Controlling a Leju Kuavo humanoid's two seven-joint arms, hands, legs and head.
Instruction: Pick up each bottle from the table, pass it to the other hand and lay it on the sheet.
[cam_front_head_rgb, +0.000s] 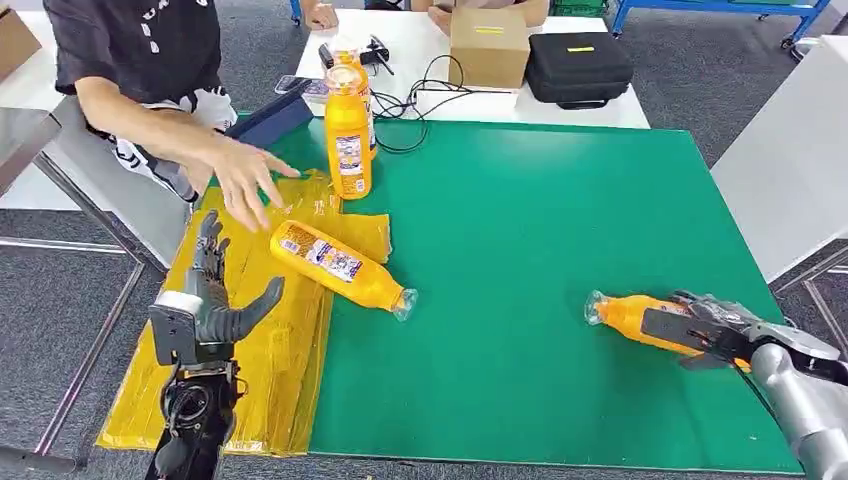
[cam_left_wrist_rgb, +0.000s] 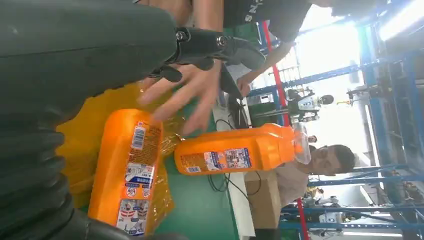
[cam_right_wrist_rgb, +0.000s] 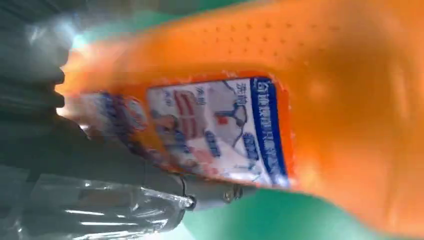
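A: Starting at the left hand (cam_front_head_rgb: 212, 300): it hovers over the yellow sheet (cam_front_head_rgb: 270, 380), fingers (cam_front_head_rgb: 208, 245) spread and holding nothing. A person's hand (cam_front_head_rgb: 243, 178) reaches in just beyond those fingers.

B: And the bottles?

A: One lying bottle (cam_front_head_rgb: 335, 264) rests partly on the sheet, just beyond and to the right of the left fingers. A standing bottle (cam_front_head_rgb: 347, 130) is farther off, at the sheet's far edge on the green desk (cam_front_head_rgb: 560, 220).

B: The right side?

A: The right hand (cam_front_head_rgb: 715, 330) is wrapped around a third bottle (cam_front_head_rgb: 628, 315) lying on the desk; how firmly, I cannot tell.

B: So the pickup step?

A: I'd judge so. Next it needs lifting and carrying toward the open left hand.
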